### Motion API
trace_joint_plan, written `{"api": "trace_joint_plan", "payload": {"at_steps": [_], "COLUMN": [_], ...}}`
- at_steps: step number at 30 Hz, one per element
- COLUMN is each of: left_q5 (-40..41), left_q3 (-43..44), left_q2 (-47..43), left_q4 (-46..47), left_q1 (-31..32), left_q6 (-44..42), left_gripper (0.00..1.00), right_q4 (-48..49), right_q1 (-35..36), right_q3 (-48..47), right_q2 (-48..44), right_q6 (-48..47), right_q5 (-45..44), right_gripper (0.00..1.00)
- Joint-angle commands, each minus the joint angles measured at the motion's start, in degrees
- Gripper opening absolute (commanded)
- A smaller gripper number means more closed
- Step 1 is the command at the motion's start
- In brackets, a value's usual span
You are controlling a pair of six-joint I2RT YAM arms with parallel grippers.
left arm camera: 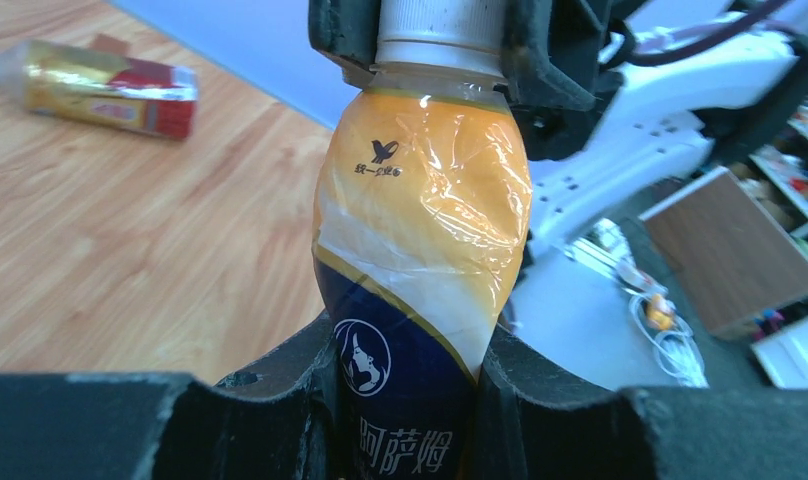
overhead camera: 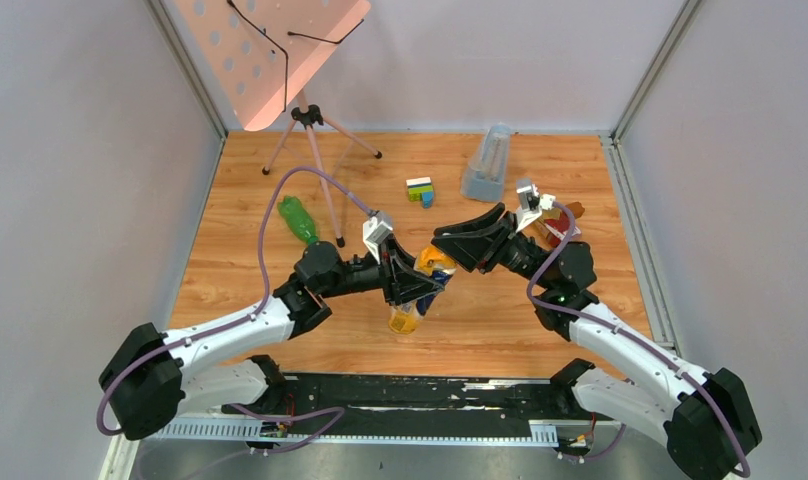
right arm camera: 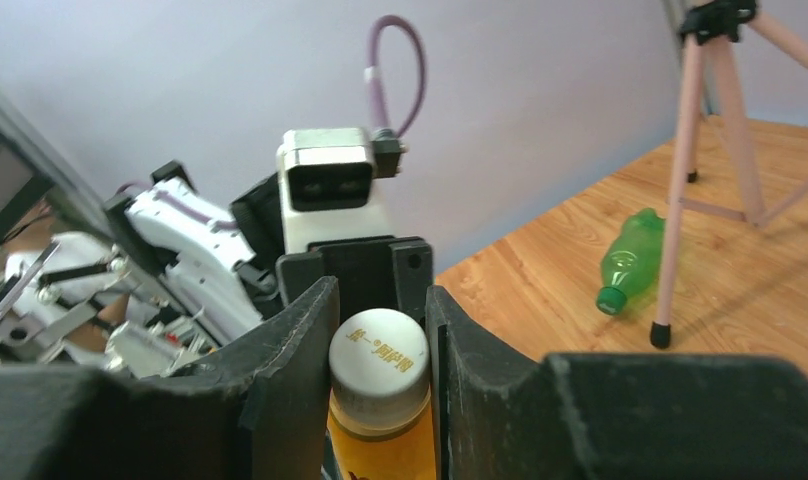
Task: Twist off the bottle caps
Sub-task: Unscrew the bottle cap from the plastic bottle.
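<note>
The white cap [right arm camera: 378, 350] sits pinched between the two fingers of my right gripper [overhead camera: 458, 243], on the neck of the yellow-label bottle [left arm camera: 420, 230], and my left gripper [overhead camera: 412, 283] is clamped around that bottle's lower body. I hold it tilted above the middle of the table [overhead camera: 250, 270]. No liquid shows through the neck just under the cap. From the held bottle, the green bottle [overhead camera: 298, 220] lies on its side at about 10 o'clock with its green cap [right arm camera: 608, 298] on; I cannot tell what is in it. The red-label bottle [left arm camera: 100, 85] lies flat at about 2 o'clock, its cap end cut off at the edge of my left wrist view. A clear container [overhead camera: 487, 165] stands at 1 o'clock, its contents too faint to make out, and the toy bricks [overhead camera: 420, 190] rest at 12 o'clock. A tripod [overhead camera: 315, 150] stands at 11 o'clock, one foot just beside the green bottle. From above, my fingers hide the white cap and most of the held bottle, and my right forearm covers part of the red-label bottle. My left arm reaches in from 8 o'clock and my right from 4 o'clock, elbows bent outward, the wrists meeting over the centre.
</note>
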State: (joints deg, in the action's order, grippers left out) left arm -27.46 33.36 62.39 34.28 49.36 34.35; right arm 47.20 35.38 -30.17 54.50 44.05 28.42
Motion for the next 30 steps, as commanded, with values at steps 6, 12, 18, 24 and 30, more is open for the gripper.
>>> {"api": "trace_joint_plan", "payload": {"at_steps": [6, 12, 18, 24, 30], "left_q5": [-10.9, -14.5, -2.6, 8.9, 21.7], "left_q3": [-2.7, -2.3, 4.1, 14.3, 19.9], "left_q2": [7.7, 12.4, -0.3, -0.1, 3.8], "left_q4": [34.0, 42.1, -15.4, -46.2, -59.8], "left_q1": [-7.6, -8.0, -7.9, -7.0, -1.7], "left_q6": [19.0, 21.1, -7.6, -25.1, -38.7], "left_gripper": [0.00, 0.00, 0.00, 0.00, 0.00], "right_q4": [21.9, 22.8, -27.2, -47.8, -51.1], "right_q1": [-0.2, -4.7, -5.9, -7.7, -10.3], "right_q3": [-4.4, -4.8, -9.6, -15.8, -13.6], "right_q2": [3.6, 6.5, -7.2, -3.8, -1.9], "right_q6": [11.4, 18.4, -6.9, -7.8, -3.7], "right_q5": [33.0, 32.9, 11.3, 0.9, 5.0], "right_gripper": [0.00, 0.44, 0.84, 0.85, 0.81]}}
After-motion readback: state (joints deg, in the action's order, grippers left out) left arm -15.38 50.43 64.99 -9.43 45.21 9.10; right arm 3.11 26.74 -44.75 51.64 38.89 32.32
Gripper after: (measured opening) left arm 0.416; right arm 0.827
